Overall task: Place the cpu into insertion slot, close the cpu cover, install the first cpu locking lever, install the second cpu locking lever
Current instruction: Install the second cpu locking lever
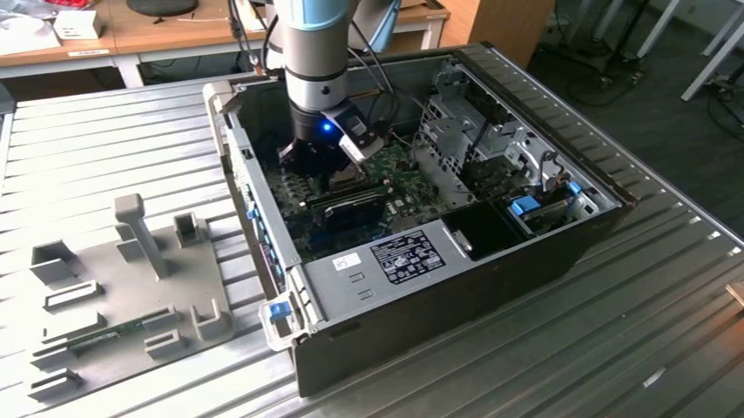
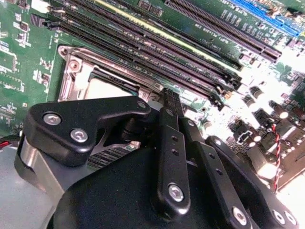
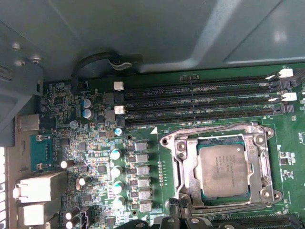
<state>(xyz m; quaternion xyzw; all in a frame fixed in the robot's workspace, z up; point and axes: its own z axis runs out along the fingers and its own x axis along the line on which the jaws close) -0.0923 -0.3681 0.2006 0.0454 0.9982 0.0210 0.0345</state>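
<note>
cpu [image 3: 224, 171] in insertion slot [image 3: 183, 164], claw [image 2: 164, 98] above (close)

Exterior high, far; both wrist views near insertion slot [image 3: 224, 169].

cpu [image 3: 224, 170]: dull grey metal | cpu cover [image 3: 183, 162]: shiny silver metal

Green circuit board [image 3: 157, 143] w/ pale silver capacitors dotted across it. Cpu [image 3: 224, 170] has dull grey metal top, sitting in the insertion slot [image 3: 183, 164], silver rim, same in second wrist view [image 2: 78, 76]. Long black memory slots [image 3: 200, 102] w/ white end clips; second wrist view shows a blue slot [image 2: 267, 14] too. Gripper [image 2: 164, 102] matte black, silver screw heads. Arm [image 1: 314, 43] grey & light blue, small blue light near wrist. PC case [image 1: 465, 279] black outside, grey metal inside, blue clips. Bench [image 1: 651, 340] ribbed silver-grey. Grey fixture tray [image 1: 128, 287] at exterior view's left.
</note>
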